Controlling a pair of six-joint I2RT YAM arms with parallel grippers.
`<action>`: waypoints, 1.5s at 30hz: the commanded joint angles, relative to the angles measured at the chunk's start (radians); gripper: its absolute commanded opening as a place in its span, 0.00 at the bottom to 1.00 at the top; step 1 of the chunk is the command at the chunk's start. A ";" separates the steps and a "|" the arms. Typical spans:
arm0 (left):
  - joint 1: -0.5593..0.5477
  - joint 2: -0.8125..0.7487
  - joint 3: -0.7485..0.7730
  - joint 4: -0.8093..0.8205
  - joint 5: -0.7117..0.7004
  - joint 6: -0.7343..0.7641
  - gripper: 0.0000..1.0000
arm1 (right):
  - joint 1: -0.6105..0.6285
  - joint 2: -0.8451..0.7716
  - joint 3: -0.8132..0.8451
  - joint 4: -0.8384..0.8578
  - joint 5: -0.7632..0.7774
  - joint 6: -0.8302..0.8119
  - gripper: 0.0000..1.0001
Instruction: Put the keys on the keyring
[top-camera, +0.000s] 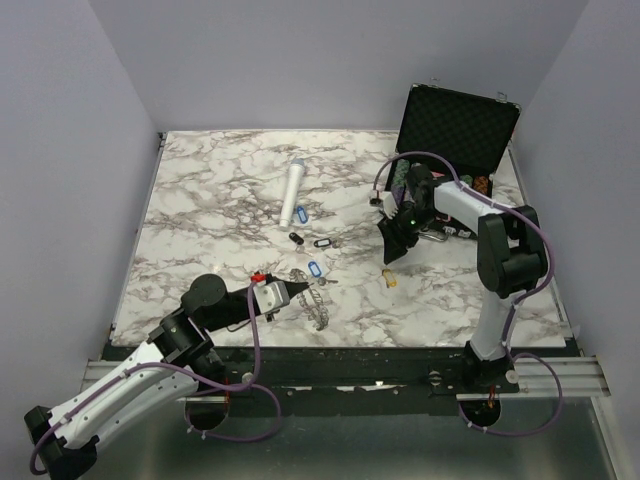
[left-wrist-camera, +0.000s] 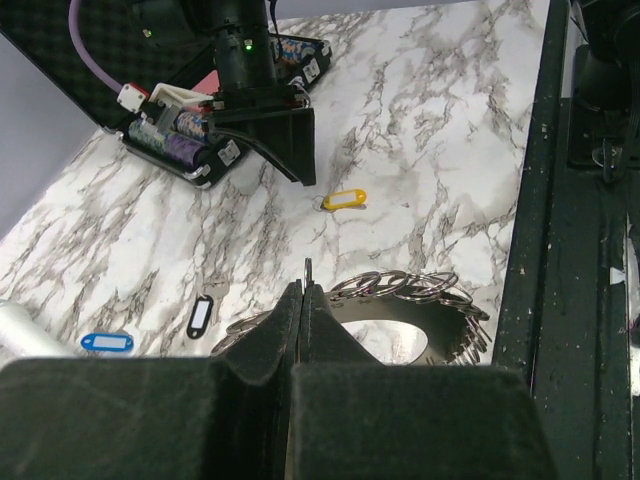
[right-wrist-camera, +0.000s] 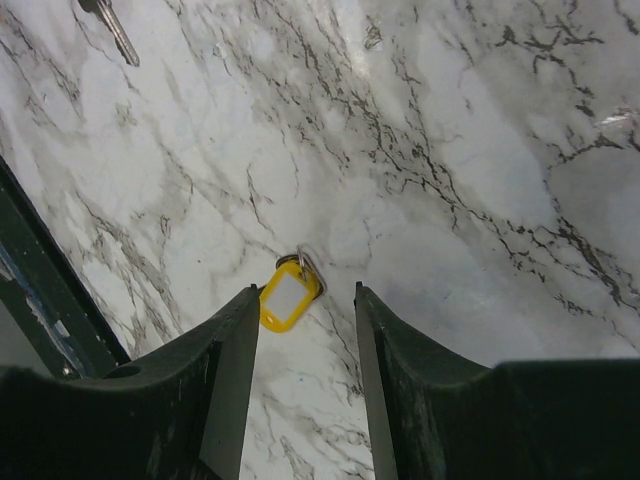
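The keyring (left-wrist-camera: 400, 296), a big silvery ring fringed with many small split rings, hangs above the table's front (top-camera: 317, 306). My left gripper (left-wrist-camera: 302, 290) is shut on a thin loop at its edge, seen from above at the left gripper (top-camera: 302, 291). A yellow-tagged key (right-wrist-camera: 288, 296) lies flat on the marble, just past my right gripper (right-wrist-camera: 305, 297), which is open and hangs over it, the tag close to the left fingertip. From above, the yellow key (top-camera: 390, 279) sits below the right gripper (top-camera: 391, 254). Blue-tagged keys (top-camera: 316, 269) (top-camera: 302, 214) and black-tagged keys (top-camera: 322, 243) (top-camera: 296, 238) lie mid-table.
A white cylinder (top-camera: 292, 192) lies behind the keys. An open black case (top-camera: 455, 130) with striped chips stands at the back right, behind the right arm. The dark front rail (left-wrist-camera: 540, 250) runs just beside the keyring. A bare metal key (right-wrist-camera: 113, 28) lies farther off.
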 joint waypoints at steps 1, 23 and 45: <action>0.005 0.006 0.029 0.004 0.041 0.026 0.00 | 0.040 0.039 0.029 -0.058 0.052 -0.020 0.50; 0.006 0.020 0.032 -0.011 0.050 0.034 0.00 | 0.081 0.093 0.046 -0.057 0.074 -0.005 0.26; 0.005 0.020 0.030 -0.011 0.050 0.034 0.00 | 0.083 0.084 0.033 -0.057 0.080 -0.008 0.14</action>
